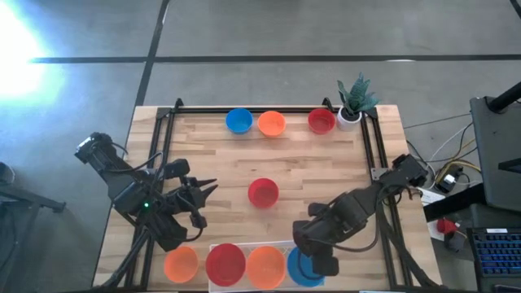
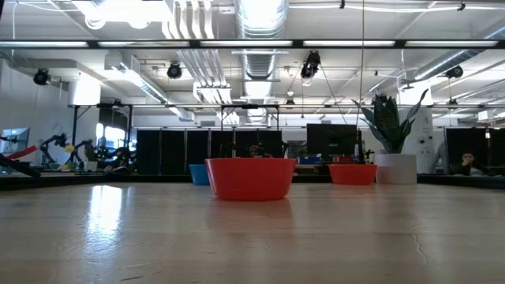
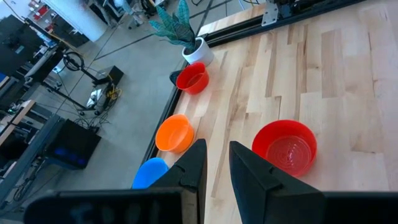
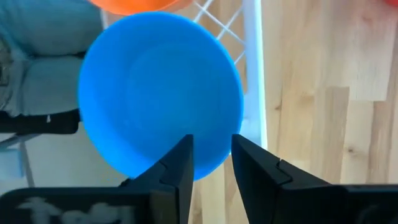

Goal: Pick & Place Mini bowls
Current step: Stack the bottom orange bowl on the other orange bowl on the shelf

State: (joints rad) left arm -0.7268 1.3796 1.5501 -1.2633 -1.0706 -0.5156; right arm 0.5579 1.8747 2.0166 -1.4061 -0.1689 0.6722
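right end effector [image 1: 316, 262] is down at about 5 o'clock on the surface [image 1: 326, 175], hovering right over the blue bowl [image 1: 303, 268] at the end of the near-edge row. in the right wrist view its fingers [image 4: 176, 167] are apart, with the rim of that blue bowl [image 4: 160, 93] sitting just at the gap, and i can't say for sure they're touching it. the bowl sits on the white lattice tray [image 4: 251, 74], partly hanging past its edge.

left end effector [image 1: 199, 195] waits at about 8 o'clock, pointing toward the middle, holding nothing; its fingers [image 3: 193, 171] show a narrow gap between them in the left wrist view.

where the mini bowls are: a red bowl [image 1: 263, 193] sits alone near the centre of the surface, well apart from both arms. along the 12 o'clock edge there's another blue bowl [image 1: 238, 121], an orange bowl [image 1: 272, 124] just beside it, and a red one [image 1: 321, 121] next to the small white pot with the green plant [image 1: 352, 102] at about 1 o'clock. along the 6 o'clock edge, starting from 7 o'clock: orange [image 1: 181, 264], red [image 1: 225, 264], orange [image 1: 264, 266], then the blue one under the right arm.

low view just shows the centre red bowl [image 2: 250, 177] in front, with the far-edge bowls and plant behind.
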